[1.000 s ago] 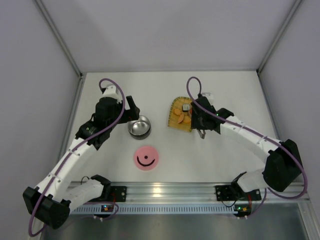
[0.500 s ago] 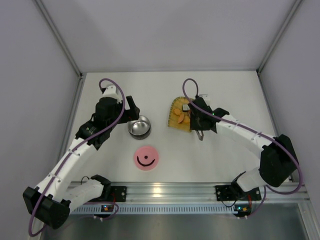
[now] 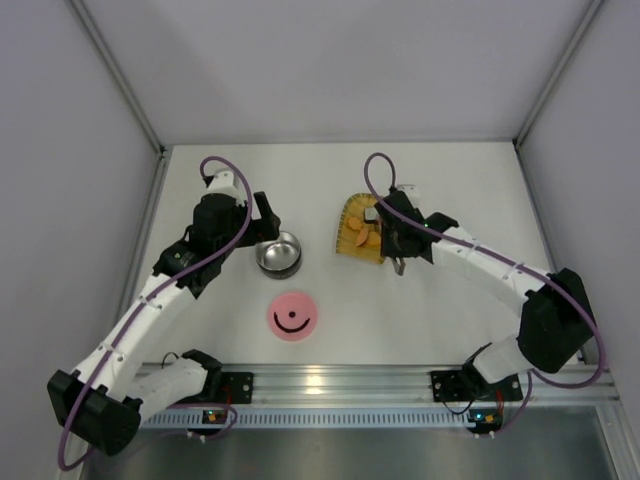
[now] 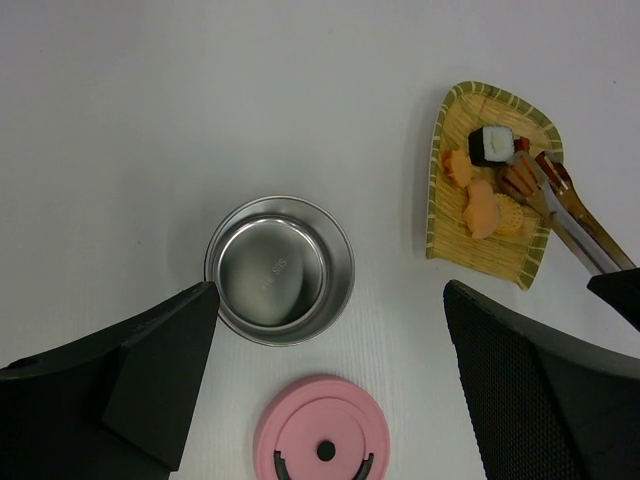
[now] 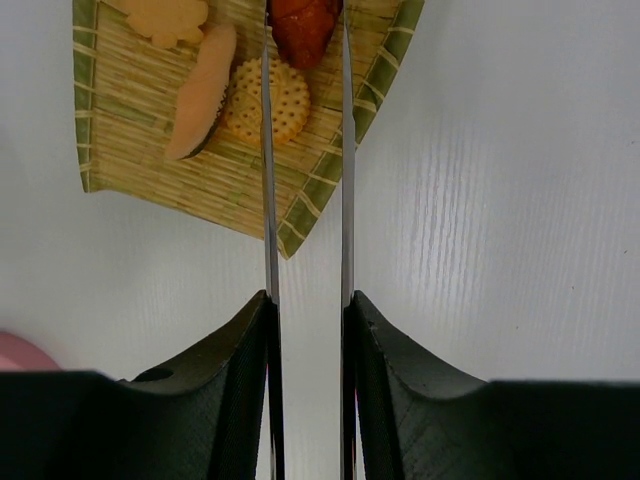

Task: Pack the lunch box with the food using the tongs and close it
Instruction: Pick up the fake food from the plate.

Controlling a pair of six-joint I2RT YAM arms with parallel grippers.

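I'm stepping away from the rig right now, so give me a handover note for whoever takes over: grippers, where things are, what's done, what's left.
Left gripper: open, empty, hovering above the bowl.
Right gripper: shut on the tongs, whose tips sit either side of the dark red piece on the yellow tray.
Bowl: empty, on the table. The pink lid lies off it, nearer the arm bases.
Food: every piece in view is on the tray.
Done: nothing packed yet.
Left: move each piece into the bowl with the tongs, then put the lid on.
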